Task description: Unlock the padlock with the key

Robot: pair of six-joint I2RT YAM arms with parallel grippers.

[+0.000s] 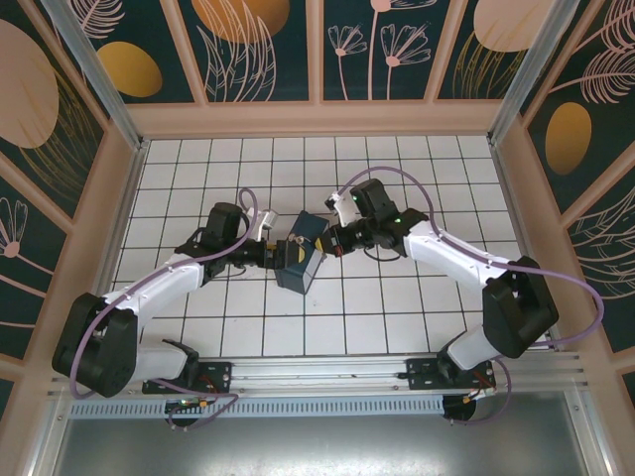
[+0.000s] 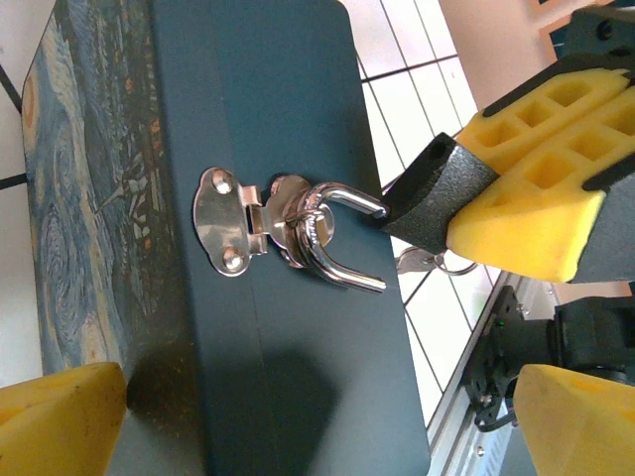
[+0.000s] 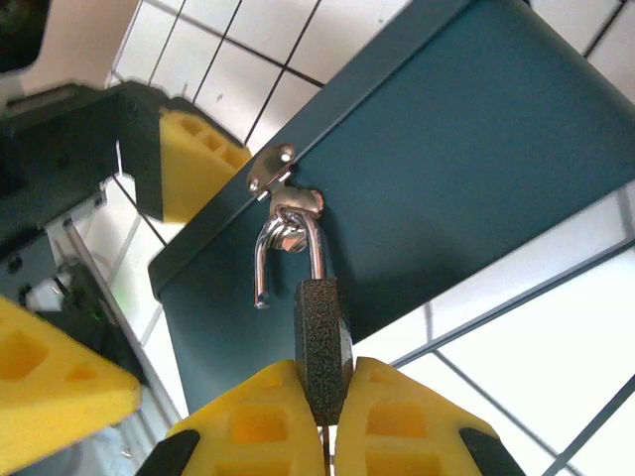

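A: While the right claw (image 3: pixel 324 372) is clamped on the padlock (image 3: pixel 322 332), note where the lock sits.

B: It hangs from the hasp (image 2: pixel 226 233) on the dark side of the painted box (image 2: pixel 268 79). The box sits on the tiled desk (image 1: pixel 397 169), between the two arms. Yellow pads pinch the lock's dark body from both sides.

A: Shackle (image 3: pixel 260 268)?

B: One leg is in the body and the other is free, out of its hole. The loop is threaded through the hasp ring. Reads as sprung open.

A: Key (image 2: pixel 429 261)?

B: Small and silver, on its ring, just under the lock body. Looks seated in the keyhole, but I cannot confirm it.

A: Left claw (image 2: pixel 317 397)?

B: Jaws wide apart, astride the box, gripping nothing. Cannot tell whether a pad touches the box.

A: Step in hand?

B: My judgement is that the unlocking is done, or nearly. The next move likely calls for slipping the free leg out of the hasp ring, gently. The left claw should steady the box so it doesn't drag along.
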